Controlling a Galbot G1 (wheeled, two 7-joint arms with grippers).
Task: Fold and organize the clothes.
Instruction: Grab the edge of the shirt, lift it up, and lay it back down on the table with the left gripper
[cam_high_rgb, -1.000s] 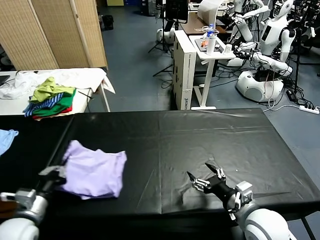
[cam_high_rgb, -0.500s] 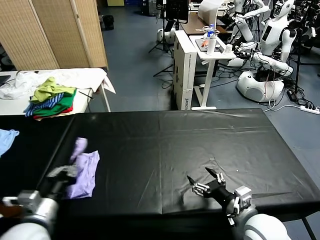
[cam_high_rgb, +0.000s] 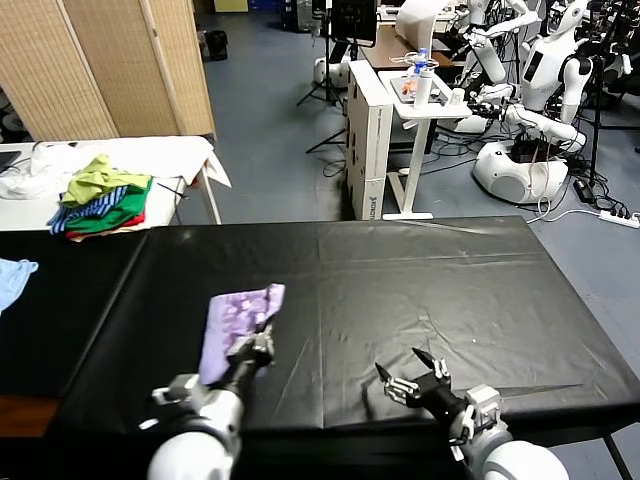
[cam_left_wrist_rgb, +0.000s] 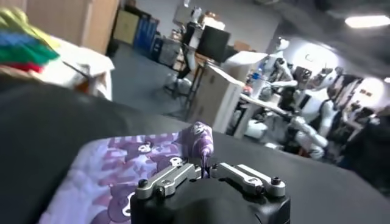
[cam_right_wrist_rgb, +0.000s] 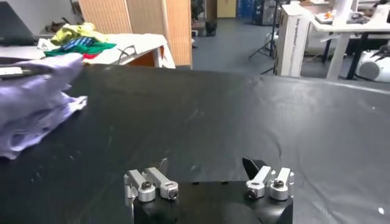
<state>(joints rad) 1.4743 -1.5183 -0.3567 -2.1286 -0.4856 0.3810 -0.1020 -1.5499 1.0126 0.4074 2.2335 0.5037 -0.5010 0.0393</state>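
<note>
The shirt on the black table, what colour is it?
Pale lavender shirt with a darker purple print, clearest in the left wrist view.

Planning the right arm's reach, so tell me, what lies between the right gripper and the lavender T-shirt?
Only bare black tabletop shows between the right gripper and the lavender T-shirt, seen in the head view and the right wrist view.

A blue-grey floor (cam_high_rgb: 270, 120) lies beyond the black surface (cam_high_rgb: 420, 290); a wicker screen (cam_high_rgb: 110, 65) stands past its far left corner.
</note>
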